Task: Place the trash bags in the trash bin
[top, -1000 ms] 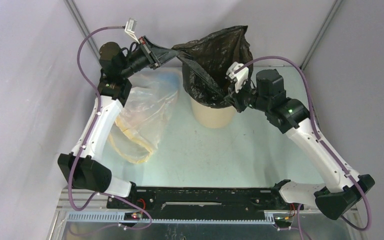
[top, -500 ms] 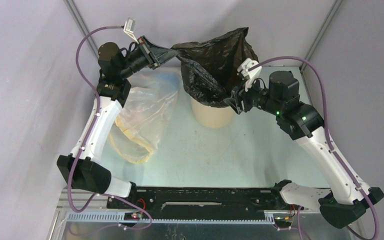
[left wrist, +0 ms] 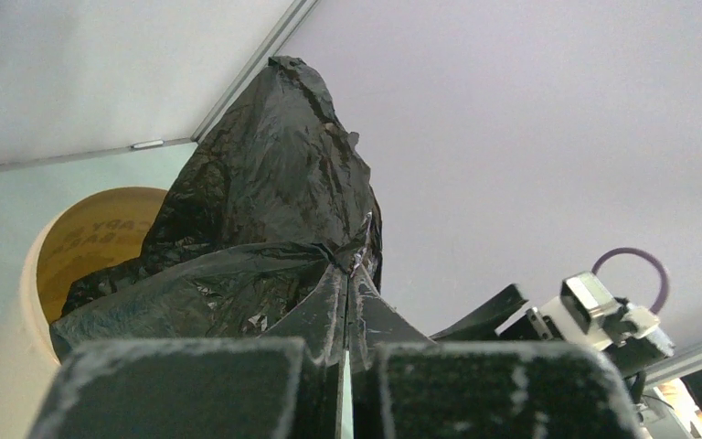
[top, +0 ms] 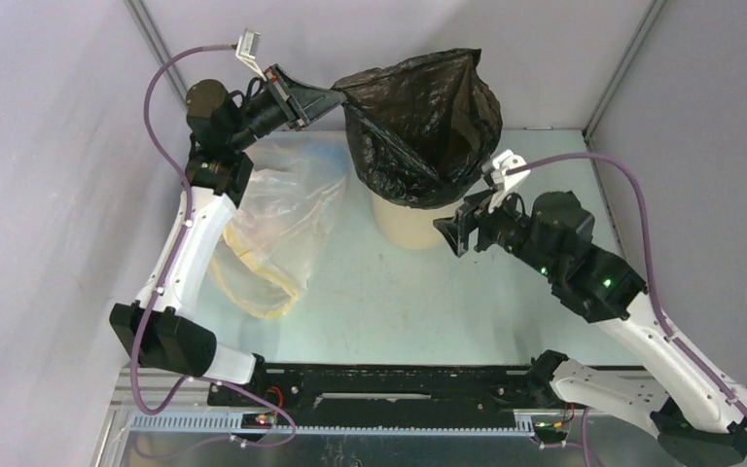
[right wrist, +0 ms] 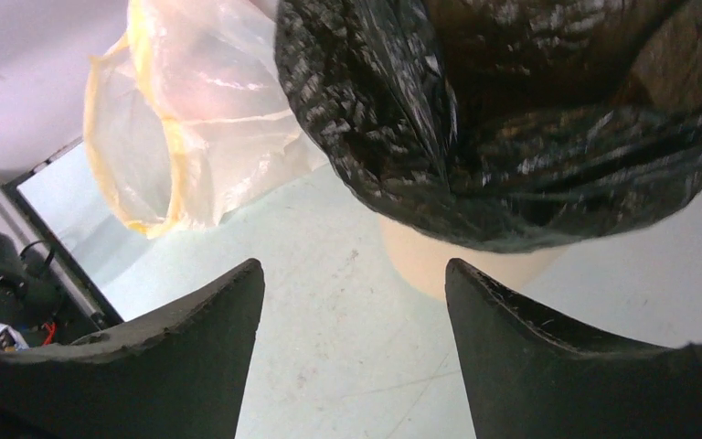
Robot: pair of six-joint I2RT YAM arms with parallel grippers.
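Observation:
The black trash bag (top: 418,122) hangs bunched over the tan trash bin (top: 410,226), its lower part draped across the rim and into the mouth. My left gripper (top: 337,97) is shut on the bag's upper left edge and holds it up above the bin. In the left wrist view the fingertips (left wrist: 347,274) pinch black plastic (left wrist: 265,201), with the bin's inner wall (left wrist: 91,242) below. My right gripper (top: 450,236) stands open just right of the bin, clear of the bag. The right wrist view shows its gripper (right wrist: 354,274) with nothing between the jaws, bag (right wrist: 512,137) and bin (right wrist: 439,261) ahead.
A translucent clear bag with a yellow rim (top: 277,219) lies on the table left of the bin, under the left arm; it also shows in the right wrist view (right wrist: 192,128). Grey walls close in the back and both sides.
My right gripper opened, let go of the bag's right edge and drew back toward the near right. The bag now hangs from the left gripper alone, which rose slightly.

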